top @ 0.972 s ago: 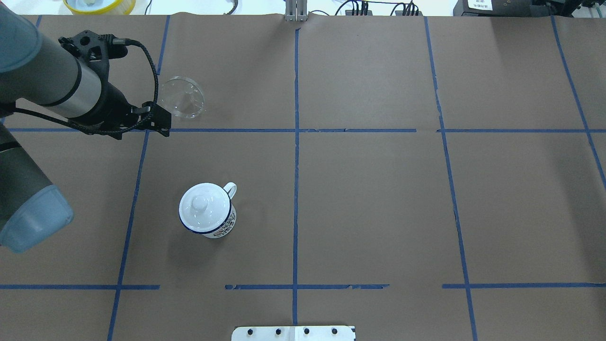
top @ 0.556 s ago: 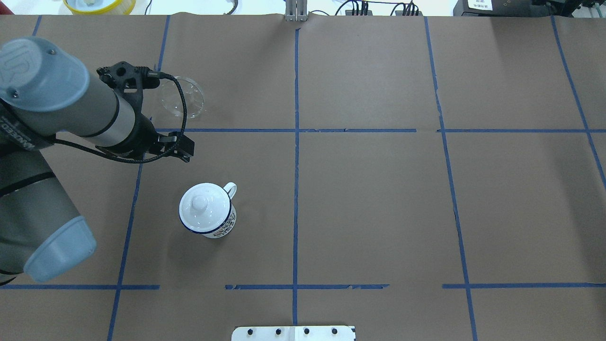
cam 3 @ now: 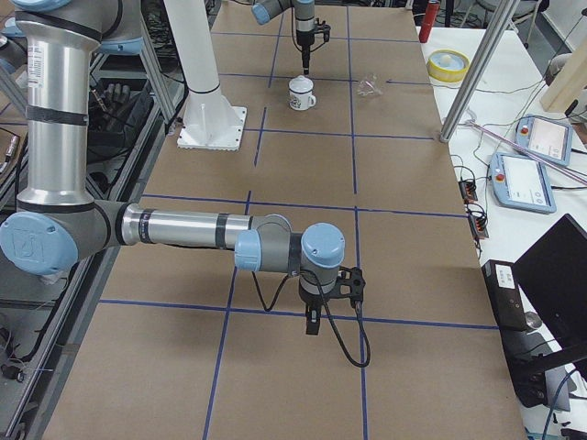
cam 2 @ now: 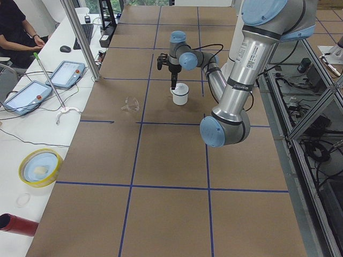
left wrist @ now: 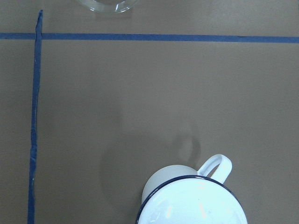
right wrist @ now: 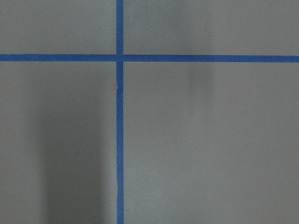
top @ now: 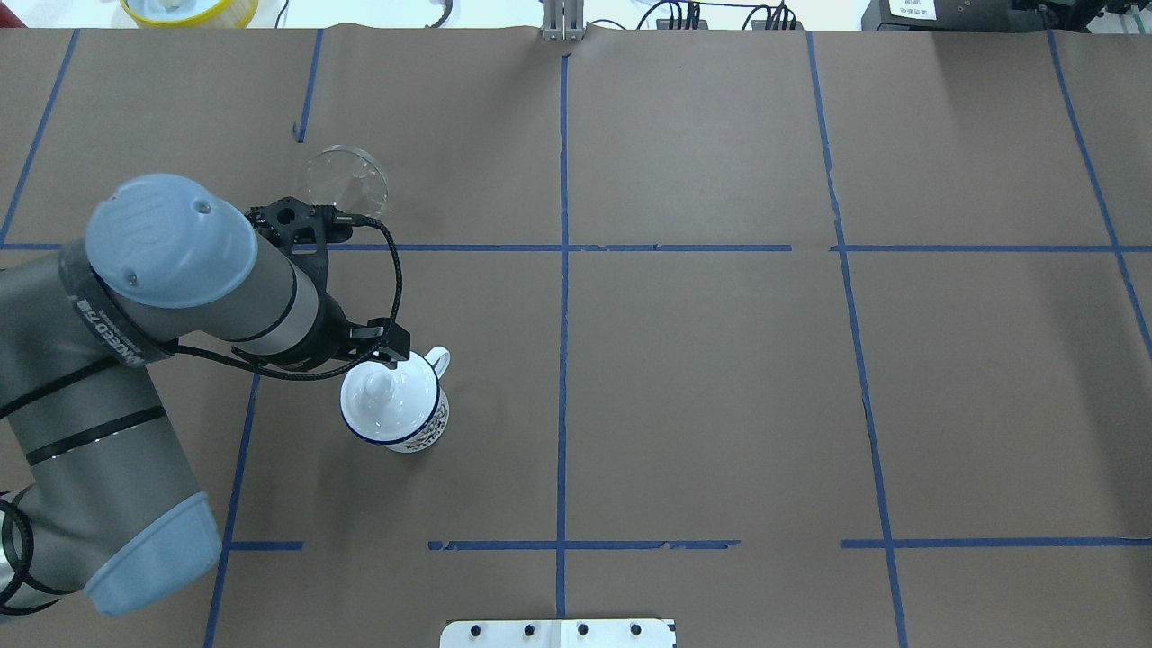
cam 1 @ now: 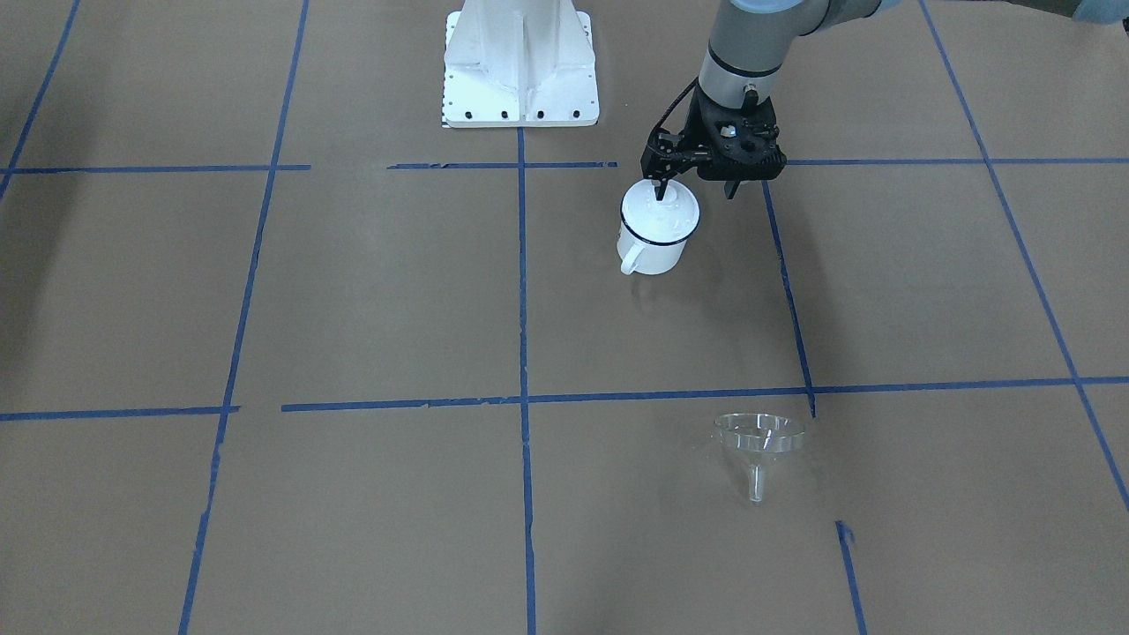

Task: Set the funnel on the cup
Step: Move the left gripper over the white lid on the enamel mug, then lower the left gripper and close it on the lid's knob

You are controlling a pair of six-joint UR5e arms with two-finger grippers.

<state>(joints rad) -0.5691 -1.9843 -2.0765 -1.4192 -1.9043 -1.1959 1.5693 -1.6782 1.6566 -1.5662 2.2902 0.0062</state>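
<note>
The cup [cam 1: 654, 251], a white enamel mug with a thin dark blue rim, a looped side handle and a small printed pattern on its wall, stands upright on the table [top: 702, 360]. It sits directly under the left gripper [cam 1: 695, 194]. A round, glossy white lid [cam 1: 663, 214] with a ball knob closes it, so what it holds is hidden. The black fingers [cam 1: 659, 181] of this gripper point straight down and stand wide apart. One hangs over the lid near the knob, though whether it touches cannot be told, and the other hangs beside the mug on the side away from the handle, gripping nothing. The funnel [cam 1: 758, 434] is clear, thin-walled and empty. It lies tipped on the paper well beyond the gripper, farther from the robot's base, across a tape line, with its wide round rim raised and its short narrow stem pointing away from the robot. The table is covered in matte brown paper, slightly wrinkled, ruled into squares by blue tape [top: 562, 360] that is frayed and broken in places. Farther out past the funnel, off the paper, sits a yellow-rimmed round dish [cam 2: 39, 167] with a pale lump in it. The right gripper [cam 3: 313, 323] hangs low over bare paper near a tape crossing, well apart from both things; whether its fingers are parted or closed cannot be told.
</note>
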